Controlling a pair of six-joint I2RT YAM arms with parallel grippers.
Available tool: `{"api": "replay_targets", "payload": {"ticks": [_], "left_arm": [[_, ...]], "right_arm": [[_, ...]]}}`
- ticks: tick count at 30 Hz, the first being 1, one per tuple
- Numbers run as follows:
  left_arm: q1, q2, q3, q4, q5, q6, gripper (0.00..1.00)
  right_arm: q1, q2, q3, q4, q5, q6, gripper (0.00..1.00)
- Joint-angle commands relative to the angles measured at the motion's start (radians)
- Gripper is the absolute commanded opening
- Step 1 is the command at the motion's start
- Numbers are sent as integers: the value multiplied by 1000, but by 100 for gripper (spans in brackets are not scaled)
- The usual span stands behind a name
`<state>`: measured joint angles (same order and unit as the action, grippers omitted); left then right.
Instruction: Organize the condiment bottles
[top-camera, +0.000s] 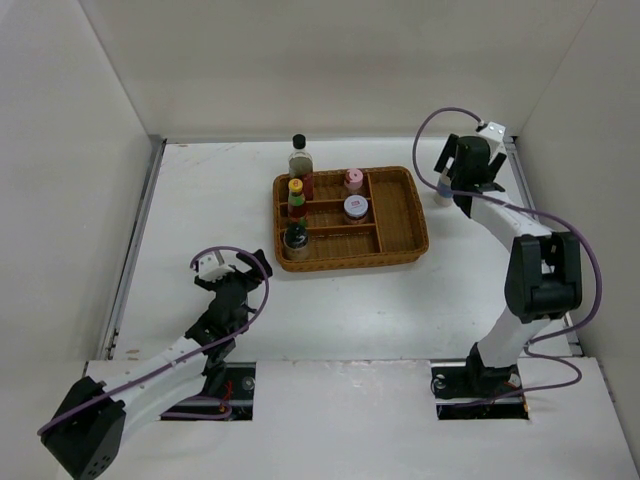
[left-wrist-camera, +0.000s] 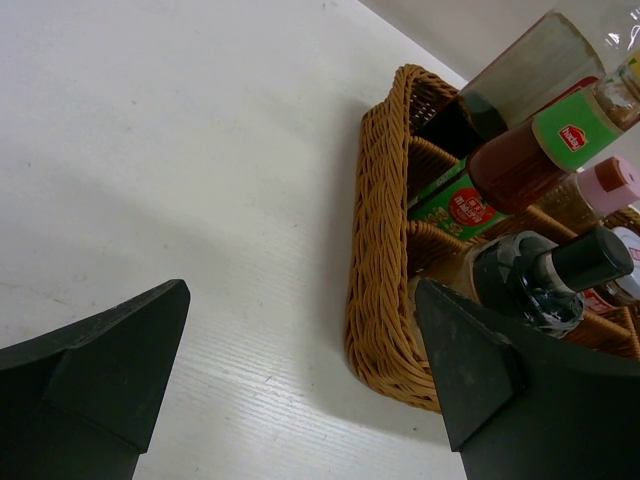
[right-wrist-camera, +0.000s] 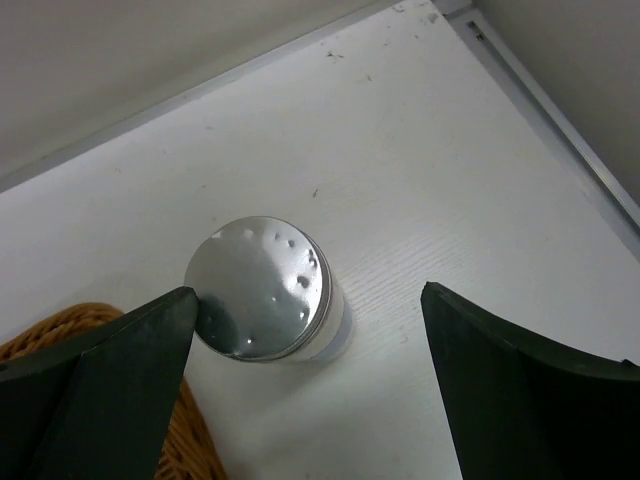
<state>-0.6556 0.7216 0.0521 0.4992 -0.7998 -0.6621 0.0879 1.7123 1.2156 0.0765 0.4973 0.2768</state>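
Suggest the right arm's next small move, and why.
Probably lower the right end effector around the cylinder, biased toward the tray. It is open above the cylinder, which stands outside the tray, off-centre in the gap.

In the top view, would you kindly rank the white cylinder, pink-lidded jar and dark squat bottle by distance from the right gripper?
1. white cylinder, beside the right gripper, outside the tray.
2. pink-lidded jar, tray's far middle.
3. dark squat bottle, tray's near-left corner.

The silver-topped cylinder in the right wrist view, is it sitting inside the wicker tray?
No, the silver-topped cylinder stands on the white table, outside the rim of the wicker tray.
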Motion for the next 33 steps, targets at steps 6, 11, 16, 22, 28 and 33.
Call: {"api": "replay_targets", "payload": {"ticks": [6, 11, 16, 22, 28, 33], "left_arm": [[-6, 3, -12, 64, 5, 7, 100], [-6, 3, -12, 64, 7, 9, 100], [-6, 7, -11, 64, 7, 9, 100], [-6, 6, -12, 65, 7, 9, 100], [-6, 1, -14, 67, 7, 9, 100], [-8, -1, -14, 67, 7, 10, 100]], "right_arm": [[13, 49, 53, 17, -69, -41, 100], [13, 55, 56, 26, -66, -36, 100], [9, 24, 32, 55, -74, -24, 100], [14, -13, 8, 77, -115, -16, 100], [14, -48, -16, 95, -121, -2, 100], [22, -75, -47, 97, -114, -2, 100]]}}
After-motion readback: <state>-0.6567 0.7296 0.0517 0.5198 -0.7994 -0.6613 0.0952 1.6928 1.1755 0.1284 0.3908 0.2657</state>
